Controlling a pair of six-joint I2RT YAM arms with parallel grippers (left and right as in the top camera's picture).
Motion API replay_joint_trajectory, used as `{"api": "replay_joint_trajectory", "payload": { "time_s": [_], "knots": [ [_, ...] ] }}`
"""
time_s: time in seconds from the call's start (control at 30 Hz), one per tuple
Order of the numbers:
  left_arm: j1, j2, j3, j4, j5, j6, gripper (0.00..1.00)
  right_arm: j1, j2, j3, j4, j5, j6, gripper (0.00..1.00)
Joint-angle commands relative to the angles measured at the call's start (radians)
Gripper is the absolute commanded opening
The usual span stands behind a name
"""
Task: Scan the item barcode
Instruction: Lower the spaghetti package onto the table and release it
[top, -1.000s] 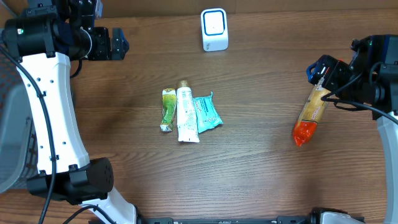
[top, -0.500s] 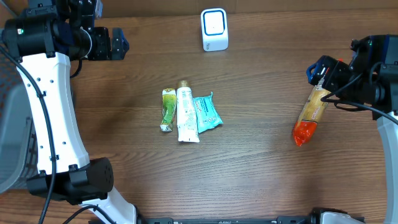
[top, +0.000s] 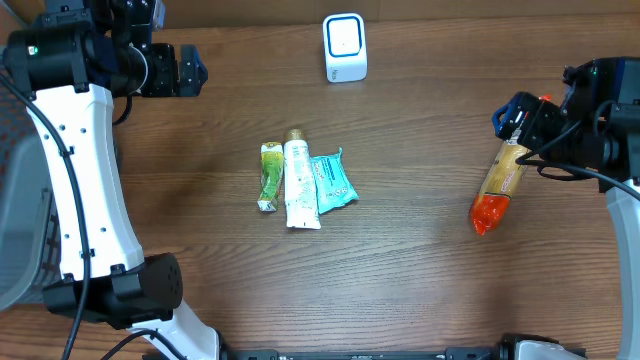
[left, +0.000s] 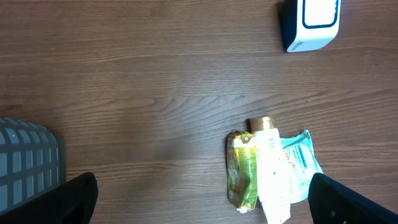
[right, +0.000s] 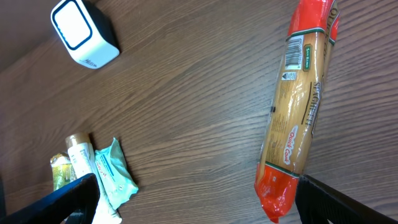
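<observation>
Three items lie side by side mid-table: a green packet (top: 270, 176), a white tube (top: 300, 184) and a teal wipes pack (top: 333, 181). A long spaghetti pack (top: 500, 184) with an orange end lies at the right; its barcode label (right: 292, 56) faces up. The white and blue scanner (top: 345, 47) stands at the back centre. My left gripper (top: 192, 69) hovers open at the back left, well away from the items. Held above the spaghetti pack's far end, my right gripper (top: 512, 115) is open and holds nothing. Open fingers (left: 65, 202) are well away from the green packet (left: 242, 171).
A grey mesh basket (top: 15, 230) sits at the table's left edge, also seen as the basket (left: 28, 162) in the left wrist view. Bare wood lies between the central items and the spaghetti pack (right: 301, 106).
</observation>
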Motion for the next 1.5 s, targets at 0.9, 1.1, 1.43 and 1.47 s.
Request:
{"api": "replay_joint_trajectory", "payload": {
  "time_s": [0.9, 1.1, 1.43, 1.47],
  "knots": [
    [-0.001, -0.01, 0.006, 0.0, 0.001, 0.019, 1.0, 0.001, -0.006, 0.021, -0.016, 0.009, -0.005, 1.0],
    [-0.001, -0.01, 0.006, 0.0, 0.001, 0.019, 1.0, 0.001, -0.006, 0.021, -0.021, 0.009, -0.005, 1.0],
    [-0.001, -0.01, 0.006, 0.0, 0.001, 0.019, 1.0, 0.001, -0.006, 0.021, -0.018, 0.01, -0.036, 1.0],
    [-0.001, -0.01, 0.006, 0.0, 0.001, 0.019, 0.99, 0.001, -0.006, 0.021, -0.016, 0.01, -0.04, 1.0]
  ]
}}
